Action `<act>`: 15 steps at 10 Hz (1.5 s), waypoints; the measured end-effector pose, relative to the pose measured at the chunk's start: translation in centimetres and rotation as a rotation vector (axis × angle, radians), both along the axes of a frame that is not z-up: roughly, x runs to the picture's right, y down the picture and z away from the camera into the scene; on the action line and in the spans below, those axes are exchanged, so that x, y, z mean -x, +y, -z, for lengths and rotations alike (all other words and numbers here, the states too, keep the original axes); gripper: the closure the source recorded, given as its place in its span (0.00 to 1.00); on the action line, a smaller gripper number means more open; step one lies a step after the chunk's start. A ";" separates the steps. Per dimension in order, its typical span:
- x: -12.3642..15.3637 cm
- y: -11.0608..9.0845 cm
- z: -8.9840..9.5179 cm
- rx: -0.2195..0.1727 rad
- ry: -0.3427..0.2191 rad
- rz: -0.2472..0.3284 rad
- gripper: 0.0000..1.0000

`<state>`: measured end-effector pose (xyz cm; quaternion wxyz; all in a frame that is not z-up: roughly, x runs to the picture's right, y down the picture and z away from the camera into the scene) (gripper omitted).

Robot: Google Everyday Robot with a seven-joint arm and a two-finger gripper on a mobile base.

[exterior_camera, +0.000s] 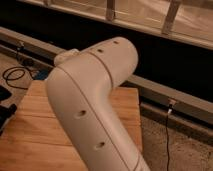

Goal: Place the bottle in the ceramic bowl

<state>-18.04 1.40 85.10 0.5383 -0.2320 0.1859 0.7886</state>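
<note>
On the far left a black cable (15,76) lies coiled on the floor beside the wooden counter (35,125). The middle of the view is filled by the robot's white arm (92,100), bent at the elbow and blocking most of the counter. To the right, a metal rail (185,102) runs along the dark wall, and a thin cord (167,137) hangs down near the counter's right edge. The claw is out of sight, somewhere beyond the arm; it is shut tight, though whether it grips anything cannot be told. Neither the bottle nor the ceramic bowl shows, so which way the bottle lies from the claw, and how its long axis runs, cannot be judged here.
</note>
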 end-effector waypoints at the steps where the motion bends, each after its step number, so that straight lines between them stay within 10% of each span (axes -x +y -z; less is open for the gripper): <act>1: -1.8 -0.2 1.3 -0.024 -0.023 -0.032 1.00; 6: -6.4 0.2 4.9 -0.092 -0.085 -0.090 1.00; 11: -5.2 4.2 6.6 -0.119 -0.190 -0.092 1.00; 15: -9.8 7.6 10.5 -0.224 -0.299 -0.163 1.00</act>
